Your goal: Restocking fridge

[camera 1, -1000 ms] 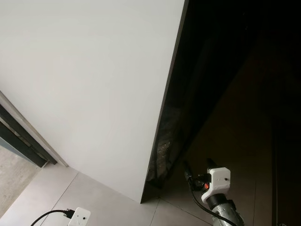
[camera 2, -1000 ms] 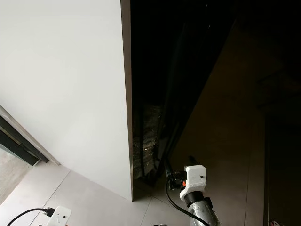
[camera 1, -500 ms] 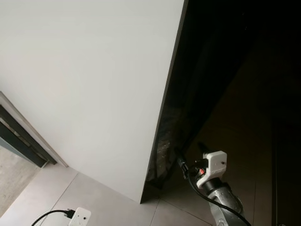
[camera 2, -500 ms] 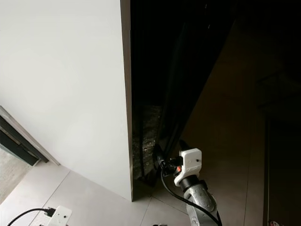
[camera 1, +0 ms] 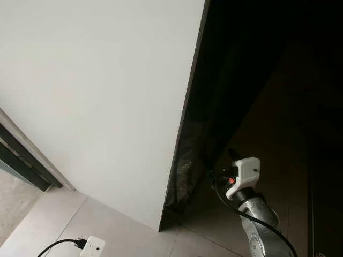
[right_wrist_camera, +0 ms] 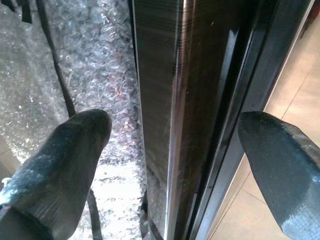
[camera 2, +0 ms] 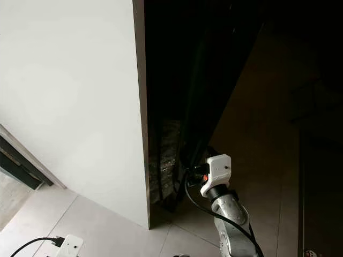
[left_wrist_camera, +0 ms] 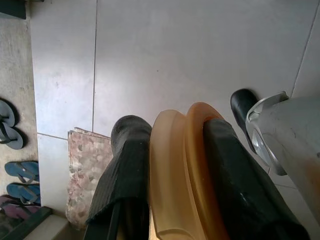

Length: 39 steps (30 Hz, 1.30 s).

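Note:
A tall black fridge (camera 1: pixel 252 80) stands beside a white panel (camera 1: pixel 96 80). My right gripper (right_wrist_camera: pixel 175 150) is open at the fridge's glossy dark door edge (right_wrist_camera: pixel 200 100), one finger (right_wrist_camera: pixel 65 150) on the bubble-wrap side and the other finger (right_wrist_camera: pixel 280 160) on the tiled-floor side. From the head, the right arm's white wrist (camera 1: pixel 244 171) sits low by that edge. My left gripper (left_wrist_camera: pixel 175 127) hangs over the floor, shut on a translucent orange-tan curved plastic piece (left_wrist_camera: pixel 175 170); I cannot tell what the piece is.
Bubble wrap (right_wrist_camera: pixel 85 65) lines the gap between the white panel and the fridge. My left arm's white wrist with a black cable (camera 1: pixel 91 247) is above the pale tiles. Under the left arm are a patterned mat (left_wrist_camera: pixel 85 170) and several sandals (left_wrist_camera: pixel 10 130).
My right arm has risen and pushed forward, bringing its fingers up to the fridge door's edge. The head view has shifted slightly.

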Motion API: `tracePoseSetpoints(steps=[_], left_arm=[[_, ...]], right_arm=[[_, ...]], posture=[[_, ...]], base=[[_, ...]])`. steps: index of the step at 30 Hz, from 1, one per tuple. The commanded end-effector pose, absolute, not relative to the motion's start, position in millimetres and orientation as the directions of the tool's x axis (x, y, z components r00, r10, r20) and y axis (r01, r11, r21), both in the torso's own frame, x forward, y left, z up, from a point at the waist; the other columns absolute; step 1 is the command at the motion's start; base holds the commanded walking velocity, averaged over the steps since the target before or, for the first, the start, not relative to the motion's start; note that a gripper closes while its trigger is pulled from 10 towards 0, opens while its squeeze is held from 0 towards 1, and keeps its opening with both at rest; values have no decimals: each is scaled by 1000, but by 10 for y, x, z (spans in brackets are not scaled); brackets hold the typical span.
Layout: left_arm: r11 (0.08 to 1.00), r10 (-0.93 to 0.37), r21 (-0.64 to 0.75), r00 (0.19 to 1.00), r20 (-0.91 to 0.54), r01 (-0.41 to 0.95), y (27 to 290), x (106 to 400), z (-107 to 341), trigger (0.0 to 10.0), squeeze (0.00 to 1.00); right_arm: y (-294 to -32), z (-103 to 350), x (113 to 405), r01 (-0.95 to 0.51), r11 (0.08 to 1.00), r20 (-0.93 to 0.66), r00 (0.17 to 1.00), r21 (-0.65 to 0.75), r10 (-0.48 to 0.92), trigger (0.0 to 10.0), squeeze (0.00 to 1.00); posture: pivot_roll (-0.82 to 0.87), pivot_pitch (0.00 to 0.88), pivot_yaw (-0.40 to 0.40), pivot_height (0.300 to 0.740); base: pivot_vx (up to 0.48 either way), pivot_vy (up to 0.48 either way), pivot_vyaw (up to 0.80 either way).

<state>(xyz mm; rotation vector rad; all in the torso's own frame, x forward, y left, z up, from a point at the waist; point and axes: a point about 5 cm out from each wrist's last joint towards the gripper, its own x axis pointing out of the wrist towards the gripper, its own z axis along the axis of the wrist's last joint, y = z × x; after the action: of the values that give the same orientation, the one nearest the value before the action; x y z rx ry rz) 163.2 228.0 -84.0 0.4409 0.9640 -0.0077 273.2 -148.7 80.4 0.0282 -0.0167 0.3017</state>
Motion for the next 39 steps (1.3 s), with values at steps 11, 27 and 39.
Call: tracePoseSetpoints(steps=[11, 27, 39], left_arm=[[914, 193, 351, 543, -817, 203, 2272, 1527, -891, 10000, 0], [915, 183, 344, 544, -819, 210, 2236, 1532, -897, 10000, 0], [916, 178, 339, 541, -822, 214, 2216, 1510, -910, 10000, 0]], right_arm=[[-1465, 960, 2824, -322, 947, 68, 945, 2, 321, 10000, 0], [-1510, 1074, 2951, -293, 956, 106, 950, -15, 292, 10000, 0], [-1459, 1140, 3062, -283, 959, 133, 950, -15, 282, 10000, 0]], posture=[[67, 110, -70, 740], [70, 85, -76, 740], [82, 78, -77, 740]], base=[[0, 0, 0], [0, 0, 0], [0, 0, 0]])
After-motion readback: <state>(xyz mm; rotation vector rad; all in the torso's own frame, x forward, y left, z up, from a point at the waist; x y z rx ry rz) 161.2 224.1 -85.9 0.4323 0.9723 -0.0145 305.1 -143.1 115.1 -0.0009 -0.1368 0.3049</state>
